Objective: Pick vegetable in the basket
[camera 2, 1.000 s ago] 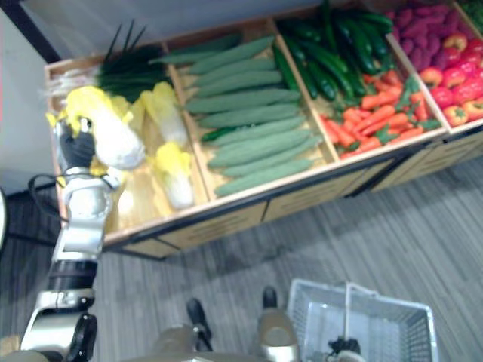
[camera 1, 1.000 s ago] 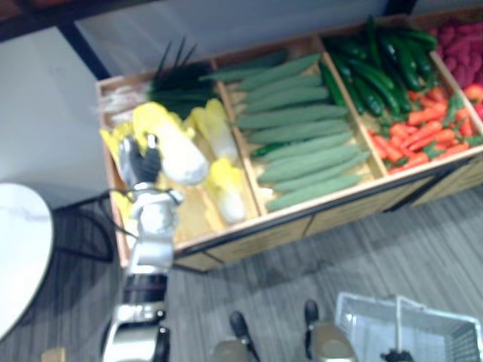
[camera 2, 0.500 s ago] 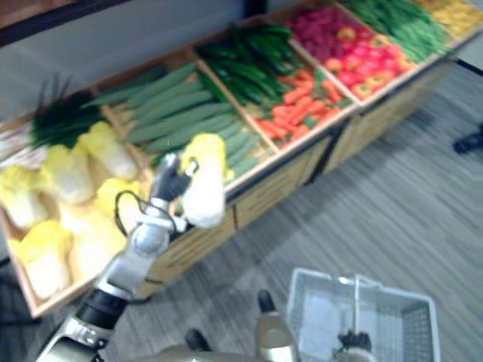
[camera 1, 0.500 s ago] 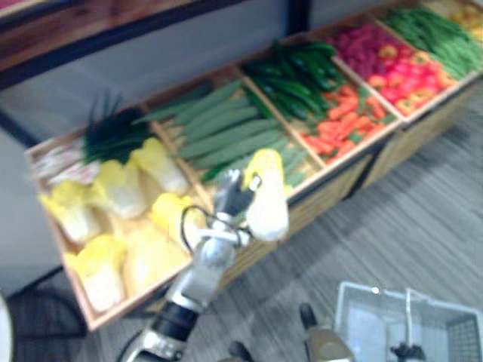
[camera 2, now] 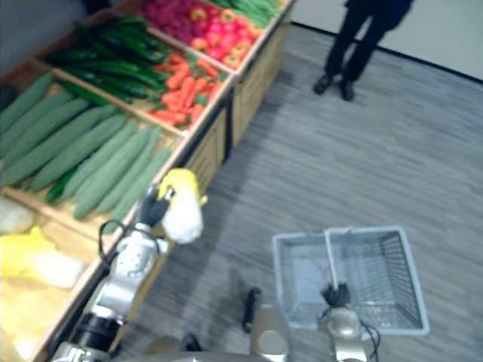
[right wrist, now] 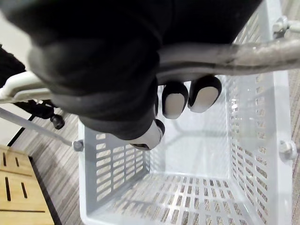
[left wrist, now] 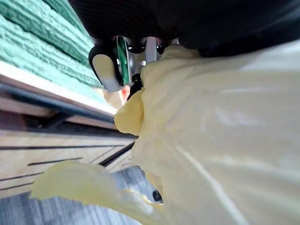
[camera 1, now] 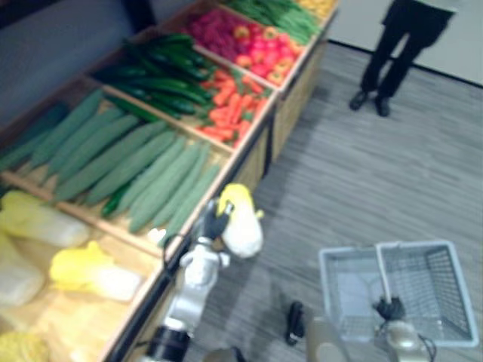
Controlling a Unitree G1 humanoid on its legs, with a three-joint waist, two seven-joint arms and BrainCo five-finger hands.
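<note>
Half a second back, held the cabbage [camera 1: 241, 231] above the front of the green gourd compartment [camera 1: 143, 172]. Now grips it in the left hand [camera 1: 214, 222] just past the front edge of the wooden stand [camera 1: 260, 147], over the grey floor [camera 1: 355, 181], between stand and basket [camera 1: 430, 286] and well apart from the basket. One second back, held the cabbage above the other cabbages at the stand's end. Swung the head camera to the right over that second, so treats the slide of the whole stand as camera motion, not a move of the produce. Takes in a person's dark legs [camera 1: 385, 64] on the far floor after that swing. From the head, shows the cabbage with its yellow leafy end up and its pale end down, and the right hand [camera 1: 390, 309] at the basket's near side. From the left wrist, adds close detail: fingers [left wrist: 105, 70] curled against the pale yellow leaves, with gourds and the stand's wooden front behind. From the right wrist, gives the other grasp: fingers [right wrist: 174, 99] wrapped round the basket's handle [right wrist: 225, 54], above its slotted white walls.
</note>
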